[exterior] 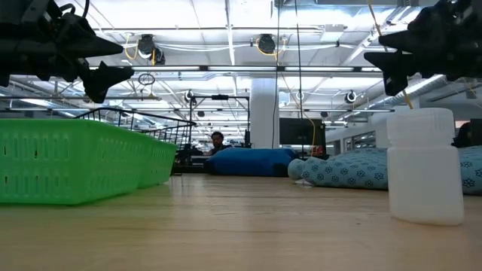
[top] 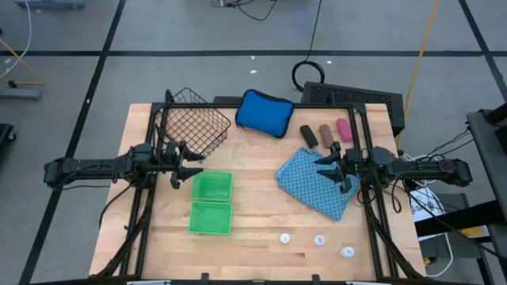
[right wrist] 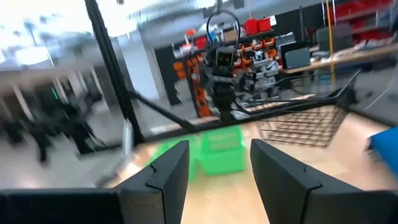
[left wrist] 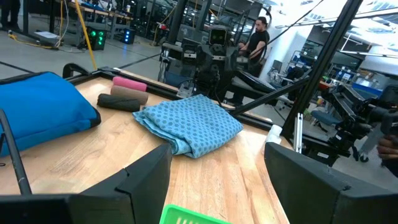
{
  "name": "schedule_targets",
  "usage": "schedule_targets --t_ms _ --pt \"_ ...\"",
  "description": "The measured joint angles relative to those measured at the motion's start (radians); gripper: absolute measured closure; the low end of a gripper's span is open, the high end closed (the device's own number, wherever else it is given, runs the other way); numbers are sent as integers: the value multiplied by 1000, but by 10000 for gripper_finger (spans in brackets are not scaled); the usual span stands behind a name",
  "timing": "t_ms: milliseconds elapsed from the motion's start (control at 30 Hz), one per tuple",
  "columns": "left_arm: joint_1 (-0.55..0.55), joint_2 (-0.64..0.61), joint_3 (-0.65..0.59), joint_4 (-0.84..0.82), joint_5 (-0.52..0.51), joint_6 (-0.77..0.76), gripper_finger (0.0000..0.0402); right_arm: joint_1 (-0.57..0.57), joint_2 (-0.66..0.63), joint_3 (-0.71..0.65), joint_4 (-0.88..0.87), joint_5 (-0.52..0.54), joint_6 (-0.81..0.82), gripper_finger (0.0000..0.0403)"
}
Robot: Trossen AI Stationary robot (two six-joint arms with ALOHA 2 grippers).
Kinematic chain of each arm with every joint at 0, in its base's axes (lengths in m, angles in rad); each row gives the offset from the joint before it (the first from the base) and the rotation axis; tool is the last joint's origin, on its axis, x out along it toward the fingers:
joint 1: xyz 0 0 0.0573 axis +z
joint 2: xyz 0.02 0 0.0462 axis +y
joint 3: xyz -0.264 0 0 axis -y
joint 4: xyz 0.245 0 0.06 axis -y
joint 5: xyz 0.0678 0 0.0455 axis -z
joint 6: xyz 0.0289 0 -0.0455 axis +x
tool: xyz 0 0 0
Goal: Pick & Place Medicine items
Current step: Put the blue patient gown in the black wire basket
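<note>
Left gripper (top: 190,168) hangs over the pale wooden table (top: 253,237) by the wire basket (top: 194,127), jaws spread, nothing in them. Two green slatted plastic bins (top: 211,203) sit just beside it. Moving right: a padded blue pouch (top: 264,112), then three rounded oblong pieces, black (top: 308,135), brown (top: 325,134), pink (top: 344,129), lined up at the far edge by a rumpled dotted blue cloth (top: 317,184). Right gripper (top: 333,164) hovers above that cloth, jaws parted, empty. Three white bottles (top: 319,241), tiny and round, stand along the near edge.
</note>
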Motion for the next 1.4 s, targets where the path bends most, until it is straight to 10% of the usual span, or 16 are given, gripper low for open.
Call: schedule_targets --t_ms 600,1000,1133,1400 --pt "0 0 0 0 0 0 137 0 15 0 79 320 255 243" --pt "0 0 0 0 0 0 137 154 292 142 592 107 -23 142" --pt "0 0 0 0 0 0 137 259 443 346 410 154 -130 81" --pt "0 0 0 0 0 0 137 377 732 842 -544 478 -116 48"
